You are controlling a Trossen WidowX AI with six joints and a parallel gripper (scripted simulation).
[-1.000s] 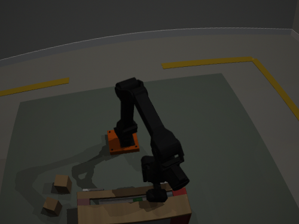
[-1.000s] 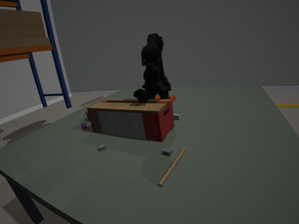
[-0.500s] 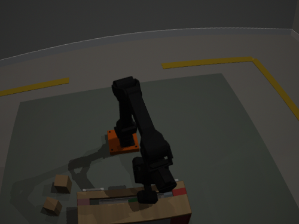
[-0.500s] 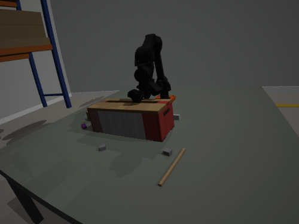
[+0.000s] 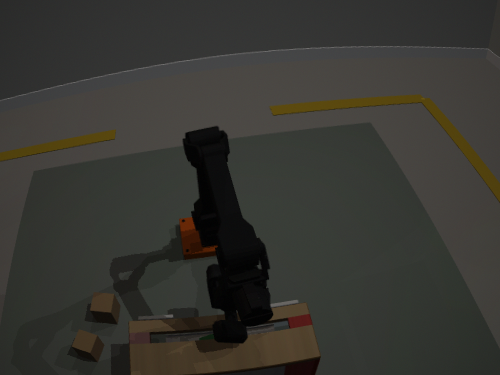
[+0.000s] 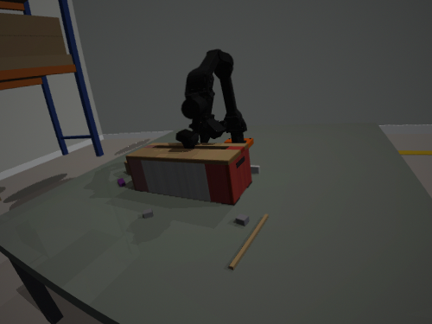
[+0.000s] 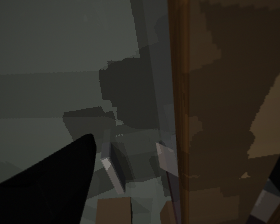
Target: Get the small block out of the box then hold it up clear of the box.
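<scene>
The box has a tan top and red ends, with a slot along its top on the arm's side. It also shows in the exterior view, with its grey striped front between the red ends. My gripper is open and empty, low over the slot at the top of the box. A faint green patch shows in the slot just left of the gripper; I cannot tell if it is the block. In the wrist view one dark finger hangs beside the tan top; no block shows there.
Two tan cubes lie left of the box. A wooden stick, small grey blocks and a purple bit lie around the box. The arm's orange base stands behind it. A shelf rack stands far left.
</scene>
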